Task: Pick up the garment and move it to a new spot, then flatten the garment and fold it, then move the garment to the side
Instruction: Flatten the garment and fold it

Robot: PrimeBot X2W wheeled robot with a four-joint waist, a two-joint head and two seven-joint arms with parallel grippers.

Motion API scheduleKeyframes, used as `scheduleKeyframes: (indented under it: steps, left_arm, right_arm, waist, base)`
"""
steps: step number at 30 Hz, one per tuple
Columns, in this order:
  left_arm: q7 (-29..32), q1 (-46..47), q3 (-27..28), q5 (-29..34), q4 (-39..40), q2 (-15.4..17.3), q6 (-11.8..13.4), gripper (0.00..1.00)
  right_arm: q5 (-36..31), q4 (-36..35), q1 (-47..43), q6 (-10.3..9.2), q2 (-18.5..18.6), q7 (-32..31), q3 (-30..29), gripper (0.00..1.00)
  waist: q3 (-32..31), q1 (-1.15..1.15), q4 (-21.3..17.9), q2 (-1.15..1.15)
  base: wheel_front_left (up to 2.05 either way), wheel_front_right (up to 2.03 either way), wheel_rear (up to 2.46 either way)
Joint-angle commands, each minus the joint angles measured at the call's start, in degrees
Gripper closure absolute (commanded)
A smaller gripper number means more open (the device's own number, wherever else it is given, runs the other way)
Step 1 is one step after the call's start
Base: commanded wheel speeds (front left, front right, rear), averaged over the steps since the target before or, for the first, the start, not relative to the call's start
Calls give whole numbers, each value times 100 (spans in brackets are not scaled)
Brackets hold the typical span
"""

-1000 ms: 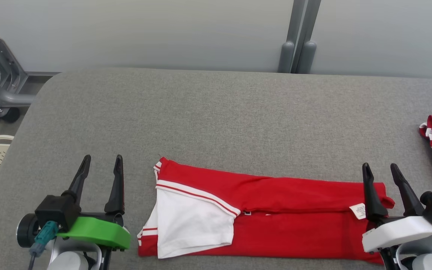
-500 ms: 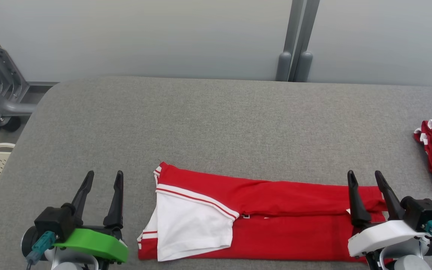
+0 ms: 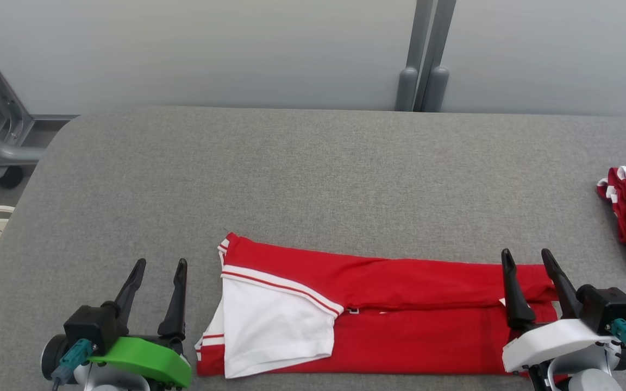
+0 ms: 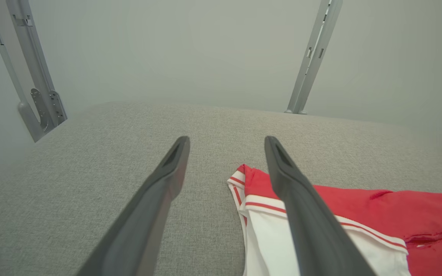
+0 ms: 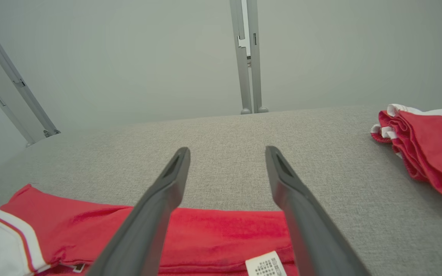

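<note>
Two wide-open, empty grippers are hovering at the near edge of the grey table (image 3: 313, 174), the left gripper (image 3: 161, 262) beside and the right gripper (image 3: 525, 252) above the ends of the folded red-and-white shirt (image 3: 411, 336) lying there.

Left end effector (image 3: 161, 264) and right end effector (image 3: 525, 253) gape, apparently empty.
</note>
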State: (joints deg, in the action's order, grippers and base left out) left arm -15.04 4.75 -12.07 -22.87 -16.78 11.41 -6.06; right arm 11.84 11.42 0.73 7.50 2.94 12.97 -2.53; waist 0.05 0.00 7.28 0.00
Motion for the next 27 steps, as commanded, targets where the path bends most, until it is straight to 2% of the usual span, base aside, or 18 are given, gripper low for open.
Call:
scheduleKeyframes:
  steps: [1,7,10,18,22,27]
  left_arm:
    - [-14,68,56,86,-12,-37,-40,0]
    - [-14,87,149,229,-38,-82,-68,0]
    - [-14,108,184,283,-32,-124,-90,0]
    - [-14,186,178,396,13,-278,-131,0]
    - [-14,256,144,445,-8,-323,-139,0]
    - [-14,371,139,465,-17,-361,-146,0]
  right_arm:
    - [-13,17,73,-3,1,30,-2,0]
    - [-38,-47,103,-3,1,-6,-21,0]
    - [-103,-80,128,-3,10,-181,-263,0]
    - [-487,-359,306,-3,0,-1720,-1318,0]
    - [-568,-476,349,-3,5,-2559,-1421,0]
    - [-570,-609,360,-3,3,-3077,-1476,0]
  waist:
    - [19,0,-8,0]
    - [86,0,-37,0]
    - [159,0,-54,0]
    - [460,0,-59,0]
    - [653,0,-25,0]
    - [836,0,23,0]
  base:
    - [0,0,0]
    - [0,0,0]
    - [0,0,0]
    - [0,0,0]
    - [0,0,0]
    - [0,0,0]
